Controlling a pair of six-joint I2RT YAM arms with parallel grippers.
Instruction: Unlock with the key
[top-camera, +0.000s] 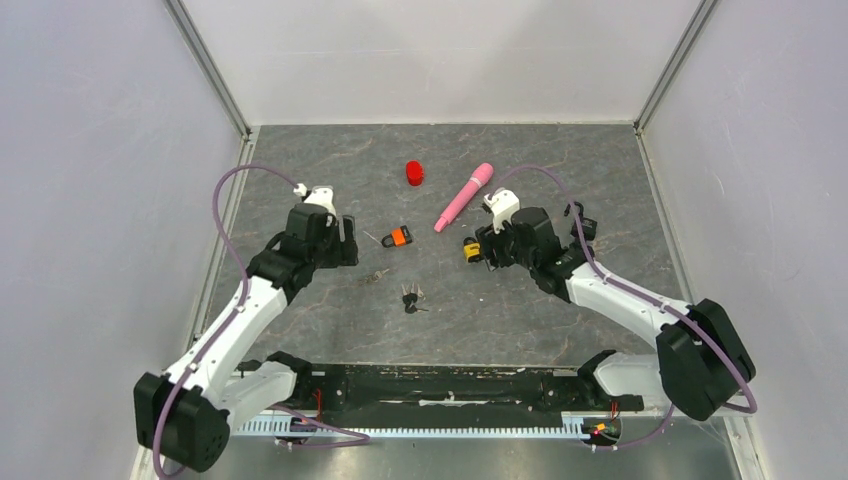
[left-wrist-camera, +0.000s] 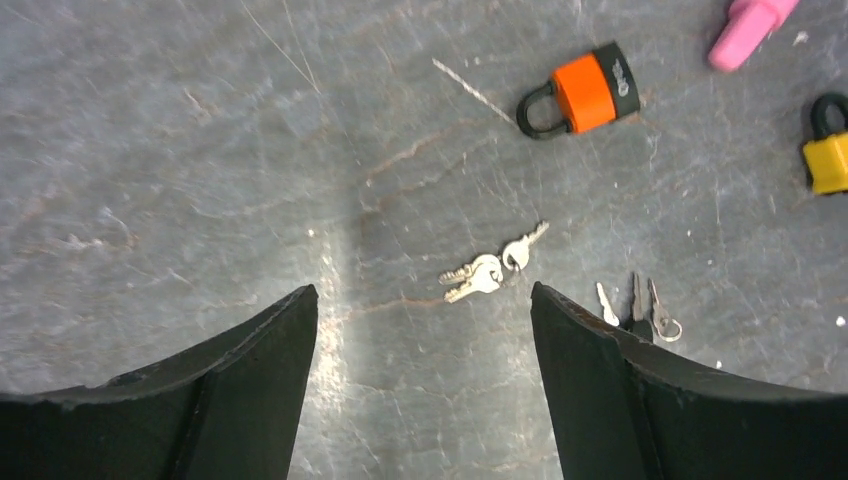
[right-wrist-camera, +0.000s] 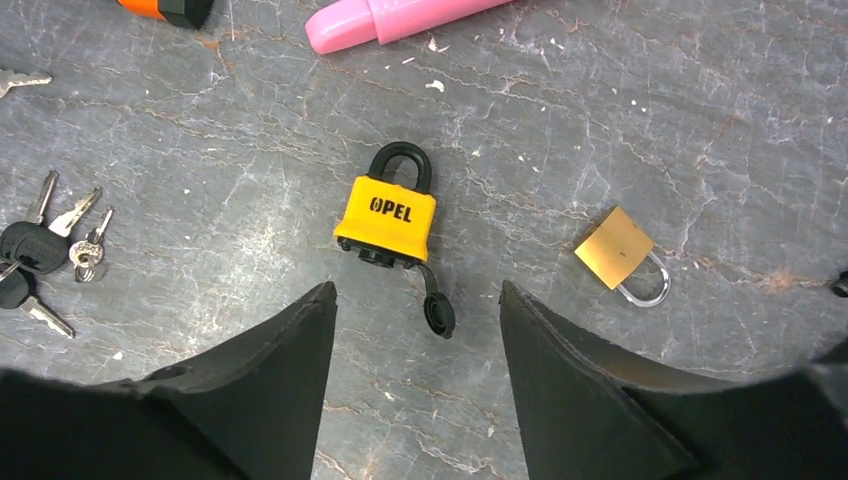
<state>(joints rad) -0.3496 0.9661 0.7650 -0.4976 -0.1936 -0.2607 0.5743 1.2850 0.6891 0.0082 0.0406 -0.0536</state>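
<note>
Yellow padlock (right-wrist-camera: 385, 222) lies flat right of the bench (top-camera: 520, 330) centre, keyhole cover (right-wrist-camera: 438, 315) hanging open, just ahead of the right gripper (right-wrist-camera: 415, 292), jaws apart and empty. Silver keys (left-wrist-camera: 490, 270) lie left of centre before the left gripper (left-wrist-camera: 424, 292), likewise spread, holding nothing. Risk: black-headed keys (left-wrist-camera: 635, 310) nearby toward the near edge could be taken instead and jam. Orange padlock (left-wrist-camera: 580, 92) and brass padlock (right-wrist-camera: 622, 255) invite confusion; neither obstructs.

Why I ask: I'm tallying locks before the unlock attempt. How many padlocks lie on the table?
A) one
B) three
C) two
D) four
D: an orange padlock, a yellow padlock, a small brass padlock and a black padlock lie on the table; the brass one shows only in the right wrist view.
</note>
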